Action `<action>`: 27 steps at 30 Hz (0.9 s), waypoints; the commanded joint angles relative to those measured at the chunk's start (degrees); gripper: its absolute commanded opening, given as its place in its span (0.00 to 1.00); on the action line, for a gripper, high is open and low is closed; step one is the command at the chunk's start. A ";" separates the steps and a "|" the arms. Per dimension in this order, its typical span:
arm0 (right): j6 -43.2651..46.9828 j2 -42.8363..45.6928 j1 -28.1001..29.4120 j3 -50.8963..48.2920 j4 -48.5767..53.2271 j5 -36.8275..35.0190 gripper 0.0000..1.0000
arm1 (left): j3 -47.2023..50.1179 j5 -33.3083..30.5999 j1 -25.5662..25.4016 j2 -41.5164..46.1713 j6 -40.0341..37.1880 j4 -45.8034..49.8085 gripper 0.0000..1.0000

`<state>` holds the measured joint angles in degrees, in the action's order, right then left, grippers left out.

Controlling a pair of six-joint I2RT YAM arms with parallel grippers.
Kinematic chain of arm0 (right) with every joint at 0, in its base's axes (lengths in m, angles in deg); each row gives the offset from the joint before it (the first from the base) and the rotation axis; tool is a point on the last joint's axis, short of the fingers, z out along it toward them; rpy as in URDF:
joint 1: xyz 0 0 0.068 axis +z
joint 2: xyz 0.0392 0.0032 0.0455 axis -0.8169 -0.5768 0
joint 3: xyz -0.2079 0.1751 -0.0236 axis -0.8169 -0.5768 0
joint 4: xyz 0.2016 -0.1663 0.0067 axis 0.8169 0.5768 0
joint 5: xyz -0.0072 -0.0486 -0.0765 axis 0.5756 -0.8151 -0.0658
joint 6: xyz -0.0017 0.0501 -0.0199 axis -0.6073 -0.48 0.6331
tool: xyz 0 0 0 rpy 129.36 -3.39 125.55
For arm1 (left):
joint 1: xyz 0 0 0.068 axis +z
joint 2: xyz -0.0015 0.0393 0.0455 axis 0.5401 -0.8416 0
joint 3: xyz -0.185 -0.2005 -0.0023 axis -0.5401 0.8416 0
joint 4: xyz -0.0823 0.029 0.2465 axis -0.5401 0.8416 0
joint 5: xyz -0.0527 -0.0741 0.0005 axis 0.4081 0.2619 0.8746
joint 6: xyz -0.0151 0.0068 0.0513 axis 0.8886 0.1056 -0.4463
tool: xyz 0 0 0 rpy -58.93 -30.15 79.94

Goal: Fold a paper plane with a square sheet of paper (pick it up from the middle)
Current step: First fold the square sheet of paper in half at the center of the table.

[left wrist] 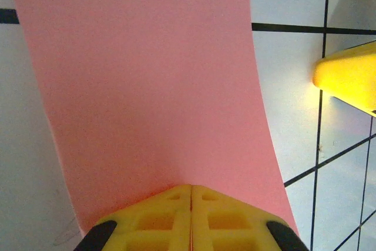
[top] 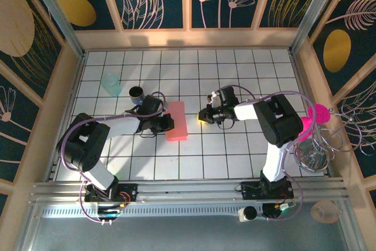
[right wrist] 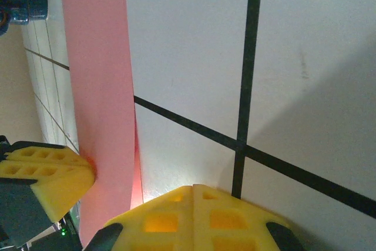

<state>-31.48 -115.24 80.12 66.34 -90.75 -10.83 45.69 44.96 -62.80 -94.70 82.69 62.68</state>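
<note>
- The square sheet of paper [top: 176, 120] is seen as a narrow salmon-pink strip, long side running up-down, just left of centre frame in the top view, lying on the white gridded worktop [top: 235, 69].
- The left pincer [top: 163, 123] is placed at the strip's left edge, touching it.
- In the left wrist view, the left pincer [left wrist: 191, 218] is shut tight, yellow fingers pressed together at bottom centre, with their tips over the pink sheet [left wrist: 147, 86]. Whether paper is pinched between them cannot be told.
- The right pincer [top: 204, 116] is found just right of the strip, apart from it, at centre frame.
- In the right wrist view, the right pincer [right wrist: 192, 218] is shut, empty, and sits over bare tile. The sheet [right wrist: 100, 86] runs down the left side of the frame.
- A teal cup [top: 110, 84] and a dark cup [top: 136, 93] are noted at upper left of the worktop.
- A round magenta disc [top: 320, 113] is seen at the right edge.
</note>
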 commanded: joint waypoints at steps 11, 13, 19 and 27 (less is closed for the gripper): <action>1.76 10.02 4.14 5.48 10.30 -13.75 0.00 | -0.85 -1.46 -0.06 1.45 2.39 -2.03 0.10; 2.15 11.47 5.68 7.38 9.60 -12.83 0.00 | -0.48 -1.22 -0.06 0.03 2.68 -2.10 0.10; -1.28 8.62 10.80 8.99 5.46 -9.85 0.00 | 0.50 -1.01 -0.08 -1.65 2.56 -2.96 0.10; -3.54 1.67 13.04 11.68 4.42 -8.59 0.00 | 0.24 -1.72 -0.08 -2.72 0.45 -1.27 0.09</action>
<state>-33.82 -111.33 92.31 75.82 -85.95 -20.53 45.75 43.75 -62.80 -96.67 84.33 60.60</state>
